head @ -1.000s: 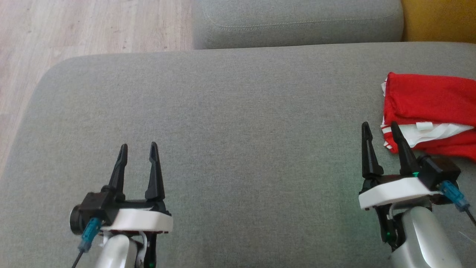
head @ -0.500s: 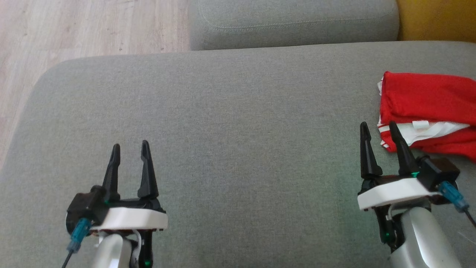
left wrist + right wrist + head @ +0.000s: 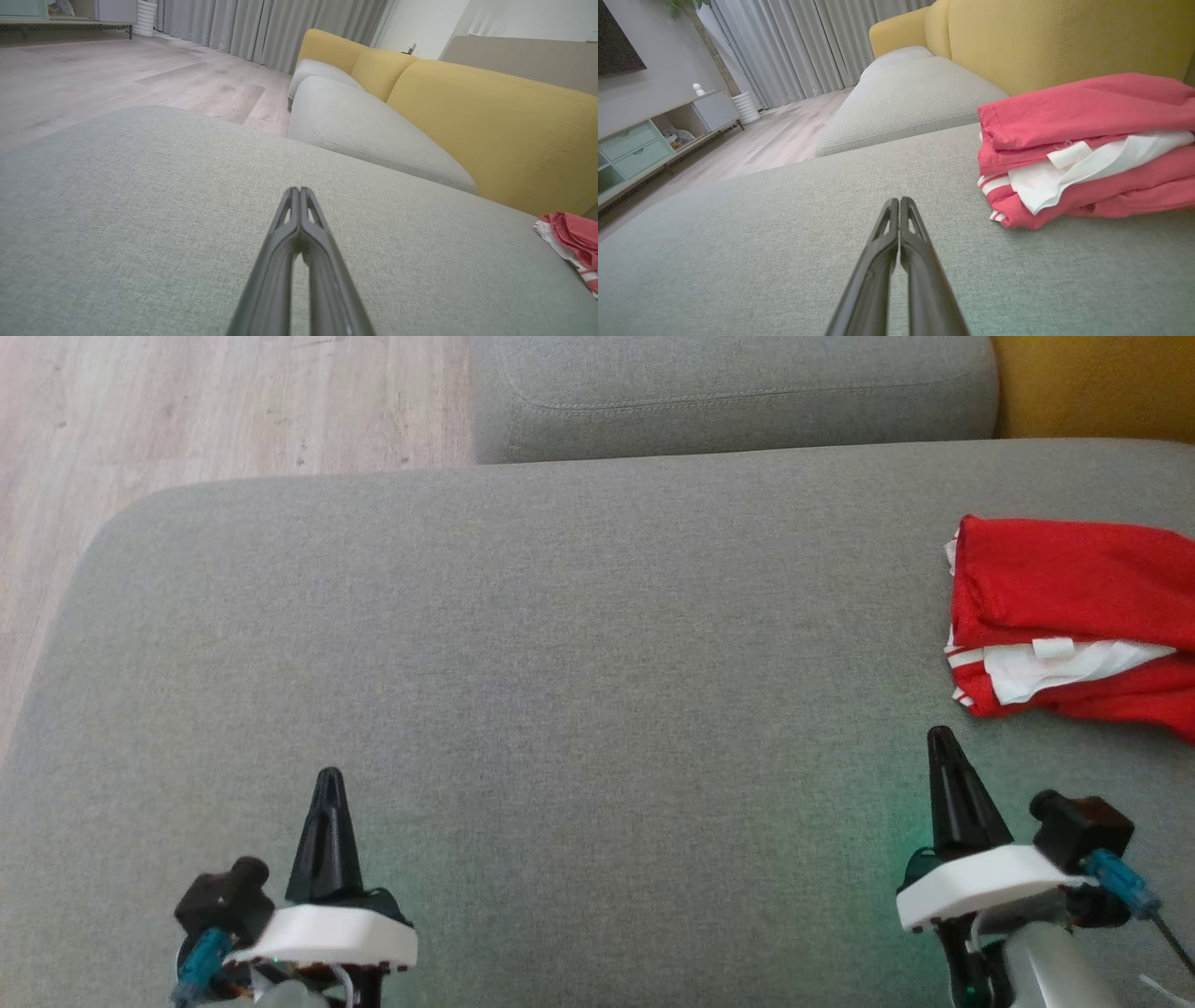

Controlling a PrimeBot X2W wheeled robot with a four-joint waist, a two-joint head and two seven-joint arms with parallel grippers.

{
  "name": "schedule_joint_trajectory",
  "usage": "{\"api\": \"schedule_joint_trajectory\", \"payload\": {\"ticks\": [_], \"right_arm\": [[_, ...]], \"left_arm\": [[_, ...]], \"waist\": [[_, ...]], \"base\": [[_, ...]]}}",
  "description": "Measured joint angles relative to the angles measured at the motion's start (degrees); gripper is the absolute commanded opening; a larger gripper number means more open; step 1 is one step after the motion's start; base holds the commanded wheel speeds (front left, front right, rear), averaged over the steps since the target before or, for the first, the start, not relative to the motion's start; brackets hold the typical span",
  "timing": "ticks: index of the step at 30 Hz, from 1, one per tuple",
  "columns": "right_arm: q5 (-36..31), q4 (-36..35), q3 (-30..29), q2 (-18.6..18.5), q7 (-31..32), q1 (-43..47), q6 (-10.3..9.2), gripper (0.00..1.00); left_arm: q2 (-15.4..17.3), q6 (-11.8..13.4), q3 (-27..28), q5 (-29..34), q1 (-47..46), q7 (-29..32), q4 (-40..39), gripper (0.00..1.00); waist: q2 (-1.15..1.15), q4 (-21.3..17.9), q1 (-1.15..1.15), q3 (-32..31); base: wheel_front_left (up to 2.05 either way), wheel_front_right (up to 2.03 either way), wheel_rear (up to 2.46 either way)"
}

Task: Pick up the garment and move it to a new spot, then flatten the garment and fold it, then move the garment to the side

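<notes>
The red and white garment [image 3: 1074, 625] lies folded in a neat pile at the right edge of the grey sofa seat [image 3: 579, 653]. In the right wrist view the garment [image 3: 1087, 149] sits just ahead and to the right of my fingers. My right gripper [image 3: 943, 747] hovers low at the lower right, a short way in front of the pile, shut with nothing in it. My left gripper [image 3: 329, 784] is at the lower left over bare cushion, shut and empty. The left wrist view catches the garment [image 3: 570, 242] at its far right edge.
A second grey cushion [image 3: 738, 392] lies beyond the seat, with a yellow sofa back [image 3: 1064, 37] behind the garment. Wooden floor [image 3: 187, 411] runs off the seat's left edge. A TV cabinet [image 3: 640, 144] stands across the room.
Both grippers have closed from open to shut and pulled back toward the bottom of the head view. The right gripper has drawn away from the garment's near corner.
</notes>
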Motion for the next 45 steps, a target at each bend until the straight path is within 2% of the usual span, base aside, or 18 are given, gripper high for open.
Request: {"api": "schedule_joint_trajectory", "payload": {"ticks": [45], "right_arm": [[28.1, -3.1, -3.3, 0.0, 7.2, -0.2, 0.0, 0.0]], "left_arm": [[0.0, -1.6, 4.0, -24.5, -0.3, 7.3, -1.9, 0.0]], "waist": [[0.0, 0.2, 0.0, -0.8]], "base": [[0.0, 0.0, 0.0]]}}
